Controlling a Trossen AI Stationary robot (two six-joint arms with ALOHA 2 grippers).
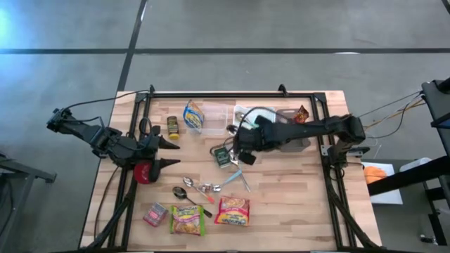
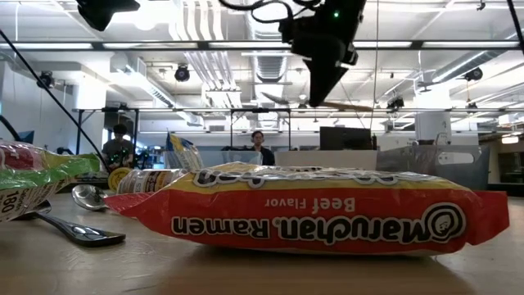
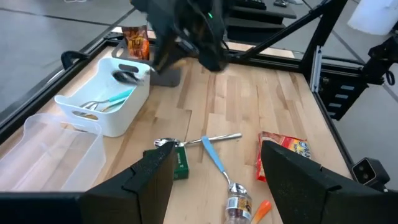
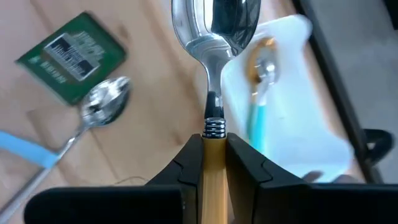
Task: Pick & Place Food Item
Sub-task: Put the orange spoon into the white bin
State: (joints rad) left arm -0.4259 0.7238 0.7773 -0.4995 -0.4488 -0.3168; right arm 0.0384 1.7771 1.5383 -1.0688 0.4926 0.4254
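We see right gripper (image 4: 214,163) clamping yellow-handled steel spoon (image 4: 216,37) above white plastic bin's rim (image 4: 292,124); left gripper (image 3: 214,177) parted, empty, near desk's (image 1: 295,204) left edge.

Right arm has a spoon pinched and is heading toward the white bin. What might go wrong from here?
1. The right gripper holds the spoon only by its thin yellow handle; it may pivot or slip in the jaws.
2. The white bin already holds utensils; the spoon could strike its rim or bounce out.
3. The green packet and another spoon lie just below; a low pass might knock them.
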